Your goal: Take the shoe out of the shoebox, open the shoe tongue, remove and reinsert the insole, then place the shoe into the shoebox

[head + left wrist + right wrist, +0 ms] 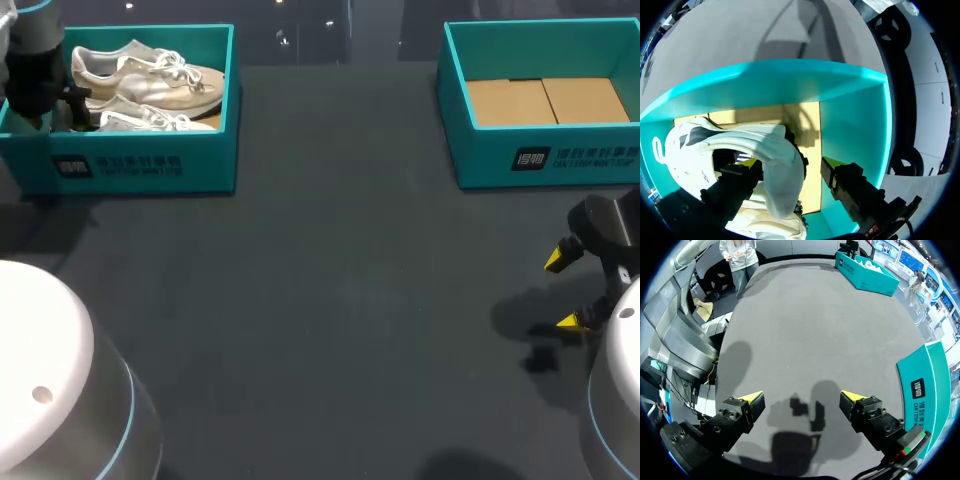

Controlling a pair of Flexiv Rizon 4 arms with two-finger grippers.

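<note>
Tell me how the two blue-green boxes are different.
The left box holds white shoes; the right box shows only its brown cardboard floor. The left gripper sits inside the left box; the right gripper hangs outside the right box. Both are teal and open-topped.

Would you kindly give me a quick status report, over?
Left gripper open, straddling shoe heel inside shoebox. Right gripper open above table. Shoe not yet lifted. Nothing blocking.

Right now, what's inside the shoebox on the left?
Two white shoes lie in the left shoebox, with the left gripper open astride one. A strip of cardboard floor shows; the rest is hidden under them.
</note>
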